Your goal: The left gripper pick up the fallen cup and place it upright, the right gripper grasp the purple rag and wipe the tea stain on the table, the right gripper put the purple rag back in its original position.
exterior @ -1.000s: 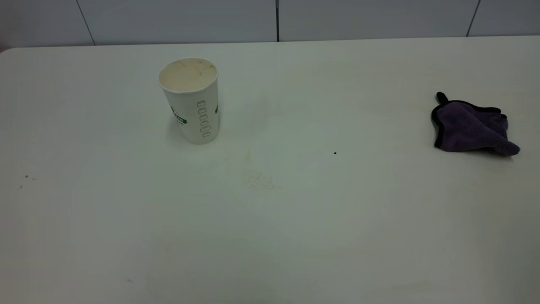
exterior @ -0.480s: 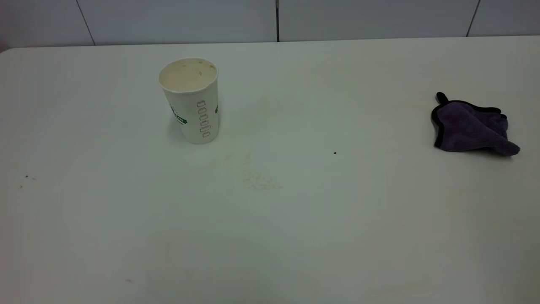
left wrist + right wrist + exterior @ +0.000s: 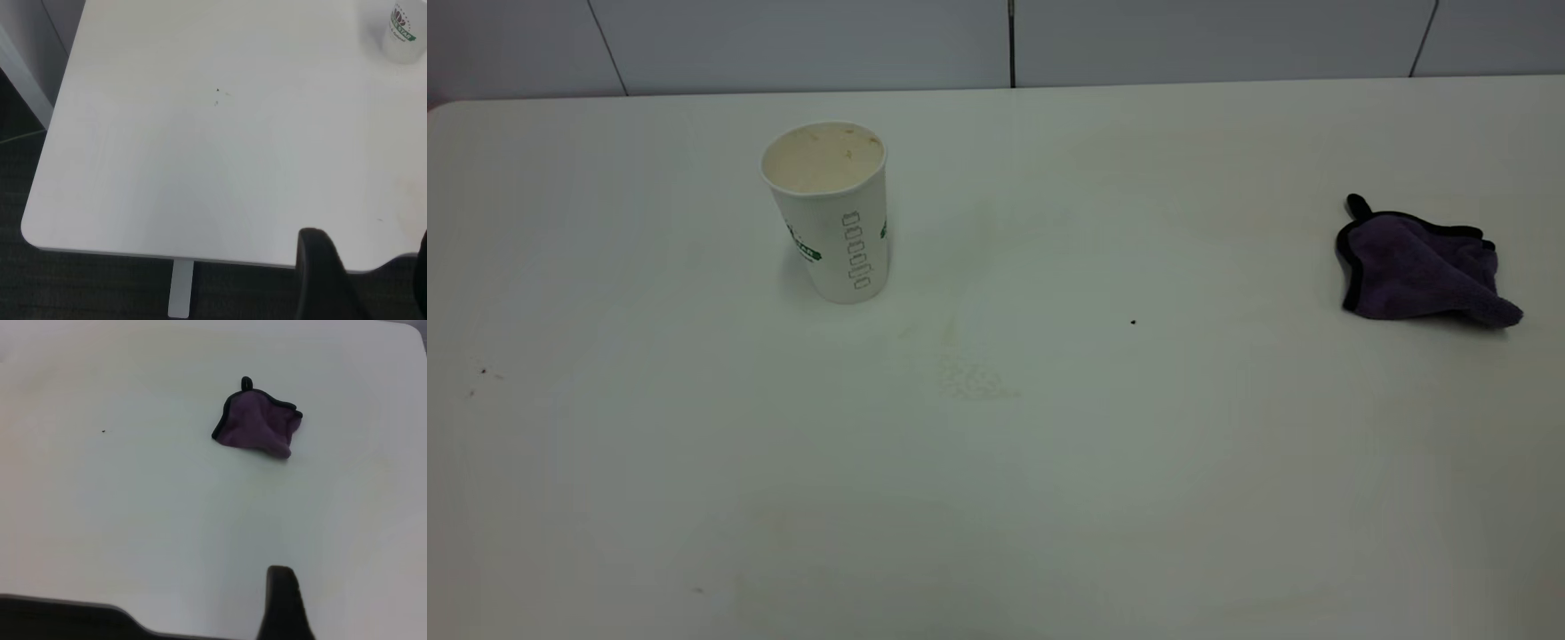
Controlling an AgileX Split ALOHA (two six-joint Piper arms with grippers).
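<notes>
The white paper cup [image 3: 831, 213] stands upright on the table [image 3: 1049, 498], left of middle; its base also shows in the left wrist view [image 3: 402, 33]. The purple rag [image 3: 1418, 267] lies crumpled at the far right, and shows in the right wrist view [image 3: 257, 423]. No amber puddle shows; only a faint pale smear [image 3: 971, 382] marks the tabletop in front of the cup. Neither gripper appears in the exterior view. My left gripper [image 3: 370, 243] hangs open and empty over the table's corner edge, far from the cup. My right gripper [image 3: 353, 587] is open and empty, well short of the rag.
A tiny black speck [image 3: 1133, 322] lies between smear and rag. Small dark specks [image 3: 482, 372] sit near the left edge. The table's rounded corner and leg [image 3: 180, 287] show in the left wrist view. A grey panelled wall [image 3: 996, 40] runs behind.
</notes>
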